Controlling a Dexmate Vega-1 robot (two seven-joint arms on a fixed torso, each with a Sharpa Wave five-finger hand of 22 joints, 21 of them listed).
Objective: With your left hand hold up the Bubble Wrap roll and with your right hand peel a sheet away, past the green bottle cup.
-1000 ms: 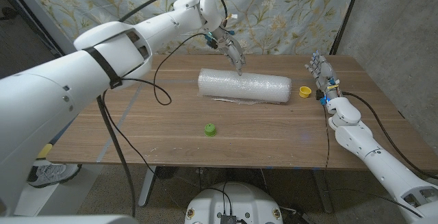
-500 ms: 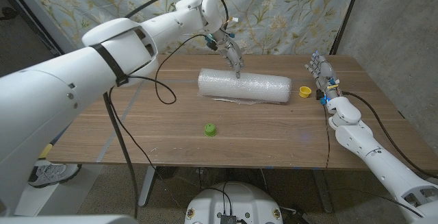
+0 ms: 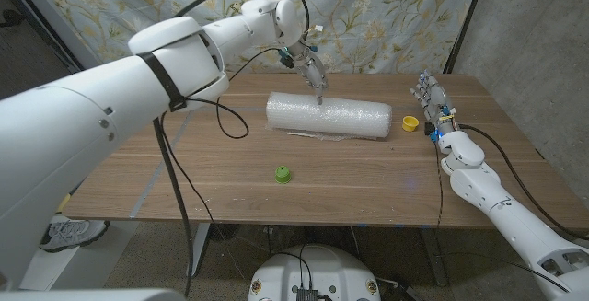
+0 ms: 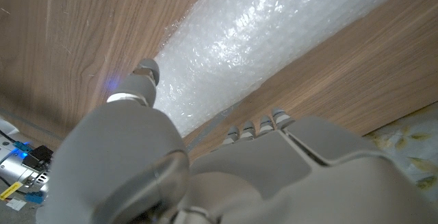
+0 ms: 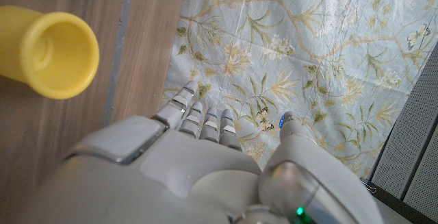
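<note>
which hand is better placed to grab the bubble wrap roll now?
Left. The left hand hovers right above the Bubble Wrap roll. The right hand stands at the table's right edge, beyond the yellow cup.

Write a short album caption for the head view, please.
Left hand poised above the bubble wrap roll; right hand waits open.

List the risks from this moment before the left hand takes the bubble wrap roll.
1. The left hand hangs over the bubble wrap roll with only fingertips near its top; a shallow grip on the round, slick roll could slip or set it rolling.
2. The yellow cup stands beside the roll's end, close to the right hand; reaching for the sheet may knock it.
3. The green cup sits in front of the roll; a peeled sheet could drag it.
</note>
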